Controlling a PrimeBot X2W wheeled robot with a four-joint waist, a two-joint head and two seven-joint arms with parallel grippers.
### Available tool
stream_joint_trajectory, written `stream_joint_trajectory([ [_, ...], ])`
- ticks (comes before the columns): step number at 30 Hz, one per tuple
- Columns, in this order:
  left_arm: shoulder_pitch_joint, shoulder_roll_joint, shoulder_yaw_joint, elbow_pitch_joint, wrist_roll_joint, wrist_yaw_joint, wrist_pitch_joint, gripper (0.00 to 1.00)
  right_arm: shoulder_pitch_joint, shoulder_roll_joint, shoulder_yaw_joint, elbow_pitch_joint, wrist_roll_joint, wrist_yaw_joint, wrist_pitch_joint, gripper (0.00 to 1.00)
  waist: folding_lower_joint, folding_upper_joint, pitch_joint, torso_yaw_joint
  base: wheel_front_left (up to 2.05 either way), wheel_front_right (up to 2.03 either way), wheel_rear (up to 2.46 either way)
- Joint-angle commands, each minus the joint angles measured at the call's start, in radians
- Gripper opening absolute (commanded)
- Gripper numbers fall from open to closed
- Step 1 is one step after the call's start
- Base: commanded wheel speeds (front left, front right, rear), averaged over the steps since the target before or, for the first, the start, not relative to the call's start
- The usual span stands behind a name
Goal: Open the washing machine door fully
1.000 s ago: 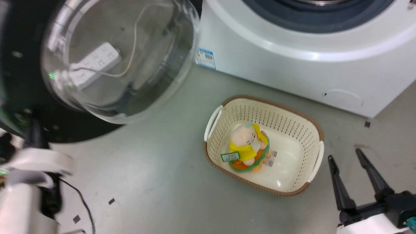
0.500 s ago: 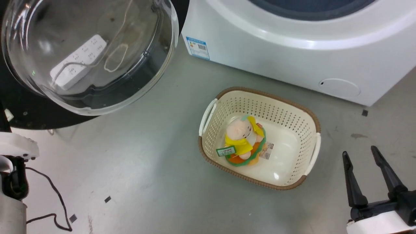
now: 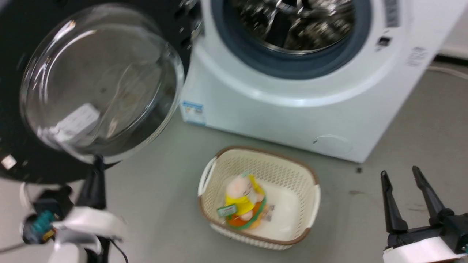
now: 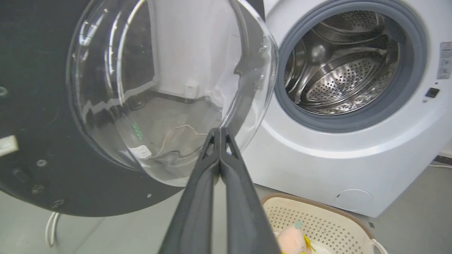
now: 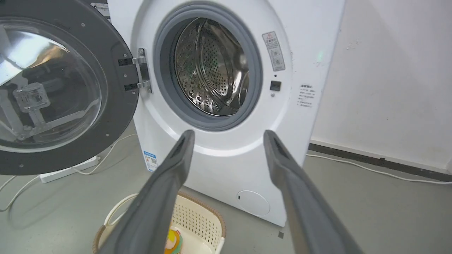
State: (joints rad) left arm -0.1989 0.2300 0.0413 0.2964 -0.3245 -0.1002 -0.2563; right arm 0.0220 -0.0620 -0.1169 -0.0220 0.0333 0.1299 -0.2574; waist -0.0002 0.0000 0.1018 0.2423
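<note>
Since the washing machine door (image 3: 98, 84) hangs on a hinge (image 5: 141, 72) at the left edge of the washing machine (image 3: 278, 109), any further swing would have to come from a push on its free side. That side lies just ahead of and above the left gripper (image 4: 219, 131), the nearer arm. This gripper is closed to a point with nothing between its fingers. Its tips meet the lower edge of the glass bowl, though I cannot tell whether they touch it.

The right gripper (image 3: 399, 172) hangs spread and empty, well apart from the door, to the right of the basket (image 3: 314, 197) on the floor. The door stands wide open beside the machine, clear of the steel drum (image 5: 212, 67).

The right wrist view shows the hinge and the door's inner face turned outward, so I judge the task nearly complete. The left wrist view gives the tips against the glass.
</note>
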Motion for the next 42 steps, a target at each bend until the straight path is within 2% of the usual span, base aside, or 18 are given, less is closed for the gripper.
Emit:
stream_joint_trajectory([
  [1,0.022,-0.008,-0.007,-0.015,0.013,-0.004,-0.005,0.0,0.011,0.005,0.002,0.0,-0.001,0.001,-0.004,1.0,0.0002,0.0,-0.068,-0.068,0.0,0.0,0.0],
  [8,0.151,-0.074,-0.061,-0.126,0.083,0.019,-0.005,0.0,0.041,0.011,0.008,-0.002,-0.002,0.001,-0.004,1.0,0.0002,0.0,-0.125,-0.163,0.0,0.0,0.0],
  [15,0.229,-0.117,-0.088,-0.179,0.117,0.029,-0.005,0.0,0.073,0.012,-0.004,0.001,0.03,0.001,-0.004,1.0,0.0002,0.0,-0.134,-0.217,0.0,0.0,0.0],
  [16,0.236,-0.122,-0.091,-0.182,0.124,0.033,-0.005,0.81,0.077,0.012,-0.005,0.003,0.032,0.001,-0.004,1.0,0.0002,0.0,-0.135,-0.221,0.0,0.0,0.0],
  [17,0.243,-0.127,-0.095,-0.181,0.134,0.039,-0.005,1.0,0.08,0.012,-0.006,0.006,0.033,0.001,-0.004,1.0,0.0002,0.0,-0.136,-0.225,0.0,0.0,0.0],
  [24,0.292,-0.153,-0.115,-0.189,0.174,0.065,-0.005,1.0,0.089,0.012,-0.008,0.022,0.044,0.001,-0.004,1.0,0.0002,0.0,-0.139,-0.249,0.0,0.0,0.0],
  [42,0.287,-0.169,-0.113,-0.184,0.211,0.057,-0.005,1.0,0.088,0.012,0.0,0.046,0.05,0.001,-0.004,1.0,0.0002,0.0,-0.142,-0.242,0.0,0.0,0.0],
])
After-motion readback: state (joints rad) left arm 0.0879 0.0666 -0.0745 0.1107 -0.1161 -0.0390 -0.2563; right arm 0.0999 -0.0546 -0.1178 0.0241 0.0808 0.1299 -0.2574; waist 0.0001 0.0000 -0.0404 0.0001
